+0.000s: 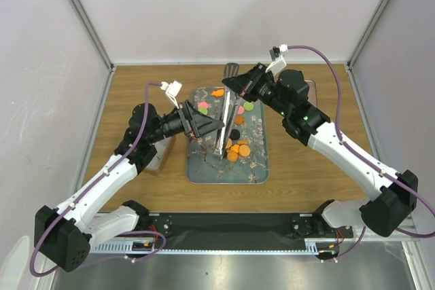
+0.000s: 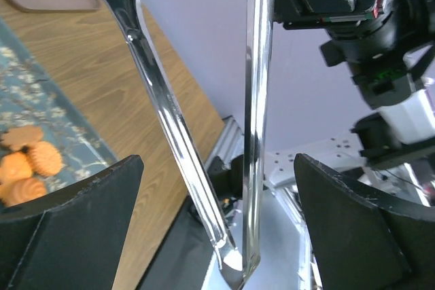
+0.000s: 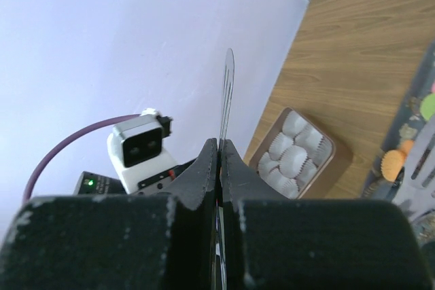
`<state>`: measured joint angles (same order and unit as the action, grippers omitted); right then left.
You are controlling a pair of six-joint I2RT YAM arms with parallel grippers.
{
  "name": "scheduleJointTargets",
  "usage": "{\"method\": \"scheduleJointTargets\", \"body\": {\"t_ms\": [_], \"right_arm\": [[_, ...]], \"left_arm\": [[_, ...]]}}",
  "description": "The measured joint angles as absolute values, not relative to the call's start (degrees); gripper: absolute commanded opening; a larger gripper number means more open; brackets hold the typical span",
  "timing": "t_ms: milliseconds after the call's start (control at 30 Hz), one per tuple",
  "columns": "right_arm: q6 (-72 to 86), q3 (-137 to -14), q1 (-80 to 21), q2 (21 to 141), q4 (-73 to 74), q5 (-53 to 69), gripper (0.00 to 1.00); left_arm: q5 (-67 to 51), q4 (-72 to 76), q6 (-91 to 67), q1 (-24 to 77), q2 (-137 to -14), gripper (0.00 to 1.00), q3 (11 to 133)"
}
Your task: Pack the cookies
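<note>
Cookies on floral tray, mid wood surface, pale walls 3 sides; right pincer clamped on tongs, left pincer wide open.

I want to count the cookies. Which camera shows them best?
The top view: the cookies lie spread over the tray, every colour showing. Left wrist catches only orange ones; right wrist only a few at its edge.

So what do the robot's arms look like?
Both arms are white tubes with chunky black joints. A purple cable loops along each one to a little white camera. The fingers are black wedges. Each arm has a tiny green light.
</note>
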<state>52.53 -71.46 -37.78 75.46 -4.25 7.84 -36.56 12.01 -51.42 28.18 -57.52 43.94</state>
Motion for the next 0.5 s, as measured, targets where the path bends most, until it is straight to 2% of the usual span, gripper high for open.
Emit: {"method": "scheduleJointTargets", "body": {"t_ms": [500], "right_arm": [[51.81, -70.5, -41.36, 75.55, -17.85, 8.1, 0.0]], "left_arm": [[-43.72, 25.21, -65.23, 28.08, -58.96, 0.99, 42.7]]}}
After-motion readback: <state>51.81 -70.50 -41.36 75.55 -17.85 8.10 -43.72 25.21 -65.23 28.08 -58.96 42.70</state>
